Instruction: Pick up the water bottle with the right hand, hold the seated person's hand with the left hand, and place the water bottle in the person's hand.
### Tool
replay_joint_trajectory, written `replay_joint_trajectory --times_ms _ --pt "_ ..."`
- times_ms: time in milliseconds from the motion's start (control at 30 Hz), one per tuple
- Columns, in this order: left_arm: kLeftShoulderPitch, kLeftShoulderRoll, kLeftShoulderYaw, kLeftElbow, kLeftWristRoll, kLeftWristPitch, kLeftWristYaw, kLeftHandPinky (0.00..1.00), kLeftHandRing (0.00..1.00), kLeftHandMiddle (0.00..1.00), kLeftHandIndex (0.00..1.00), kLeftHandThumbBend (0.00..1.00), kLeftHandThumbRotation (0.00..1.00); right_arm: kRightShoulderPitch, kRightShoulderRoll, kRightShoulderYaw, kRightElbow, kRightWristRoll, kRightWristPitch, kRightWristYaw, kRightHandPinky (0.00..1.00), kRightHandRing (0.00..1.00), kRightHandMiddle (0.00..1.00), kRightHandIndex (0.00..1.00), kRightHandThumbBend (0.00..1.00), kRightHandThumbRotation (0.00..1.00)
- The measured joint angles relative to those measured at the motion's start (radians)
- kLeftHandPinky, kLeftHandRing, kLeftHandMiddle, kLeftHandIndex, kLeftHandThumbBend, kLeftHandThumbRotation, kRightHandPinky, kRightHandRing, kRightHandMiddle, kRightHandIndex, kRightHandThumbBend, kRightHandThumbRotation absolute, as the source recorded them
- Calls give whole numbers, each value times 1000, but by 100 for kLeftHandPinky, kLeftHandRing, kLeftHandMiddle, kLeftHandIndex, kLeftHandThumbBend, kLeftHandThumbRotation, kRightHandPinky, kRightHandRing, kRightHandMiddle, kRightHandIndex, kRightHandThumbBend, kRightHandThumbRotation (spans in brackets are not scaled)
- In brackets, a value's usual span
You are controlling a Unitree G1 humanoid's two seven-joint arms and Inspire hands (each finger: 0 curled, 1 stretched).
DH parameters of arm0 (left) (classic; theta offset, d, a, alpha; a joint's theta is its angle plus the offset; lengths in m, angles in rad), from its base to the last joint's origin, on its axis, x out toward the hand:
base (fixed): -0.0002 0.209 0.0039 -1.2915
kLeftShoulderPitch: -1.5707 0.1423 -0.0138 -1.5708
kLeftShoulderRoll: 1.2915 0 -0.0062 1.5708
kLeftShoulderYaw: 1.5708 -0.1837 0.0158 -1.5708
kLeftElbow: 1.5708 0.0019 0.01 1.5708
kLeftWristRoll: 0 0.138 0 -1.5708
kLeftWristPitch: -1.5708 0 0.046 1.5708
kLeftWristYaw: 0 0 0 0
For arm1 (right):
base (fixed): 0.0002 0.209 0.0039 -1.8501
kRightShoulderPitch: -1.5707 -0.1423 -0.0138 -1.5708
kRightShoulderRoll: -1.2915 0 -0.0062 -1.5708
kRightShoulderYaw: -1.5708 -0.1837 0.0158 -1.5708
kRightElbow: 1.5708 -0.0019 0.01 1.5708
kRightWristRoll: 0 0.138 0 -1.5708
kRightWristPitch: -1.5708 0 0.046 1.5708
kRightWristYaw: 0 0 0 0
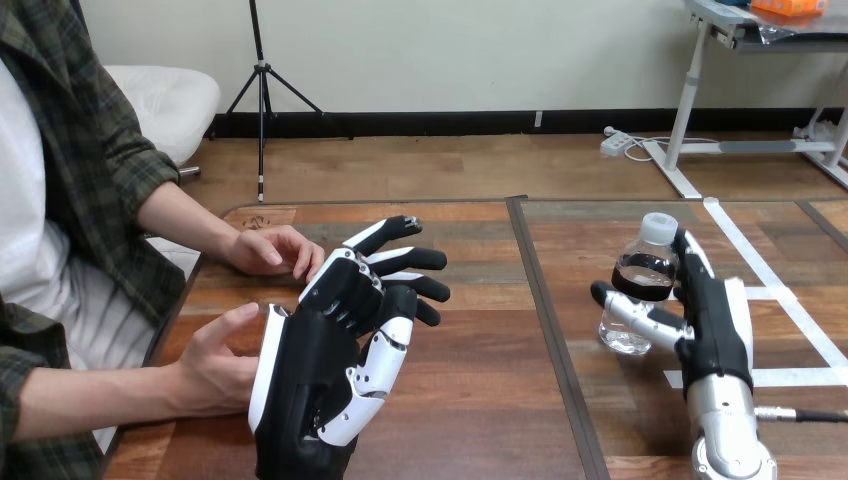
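— Where is the water bottle [640, 285]?

— Upright on the right half of the wooden table [480, 400], between the dark strip [545, 320] that runs from the far edge to the near edge and the white tape [790, 310] toward the right edge. It is clear, with a dark label band and a white cap [659, 227], and its base looks to be on the tabletop.

— And the right hand [712, 320]?

— It is open around the bottle, not yet grasping it. The thumb [630, 312] lies across the lower front, and the fingers [690, 255] rise along the bottle's right side up to just under the cap, so the bottle stands between them, not yet pinched. The silver forearm comes in from the near edge by the right corner.

— What is the left hand [320, 370] doing?

— It is released, fingers spread and nearly straight, pointing to the right, over the left half of the table. It grasps nothing.

— Is it in contact with the person?

— The person's nearer hand [212, 365] reaches in over the left edge and sits just beside the robot's palm, thumb up against the white shell. I cannot tell whether they touch; no robot finger curls round it. The person's farther hand [272, 250] rests near the far left corner, just left of the robot's knuckles.
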Motion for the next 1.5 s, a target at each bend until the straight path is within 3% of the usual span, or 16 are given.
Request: replay_joint_trajectory --times_ms 867,1500 --pt "1 0 1 0 0 0 -8 46 58 66 75 27 40 -77 32 -48 133 65 -4 49 92 89 90 89 65 0" --pt "1 0 4 0 0 0 -7 47 58 66 75 27 40 -131 53 -69 194 72 -5 24 86 84 84 84 66 0"
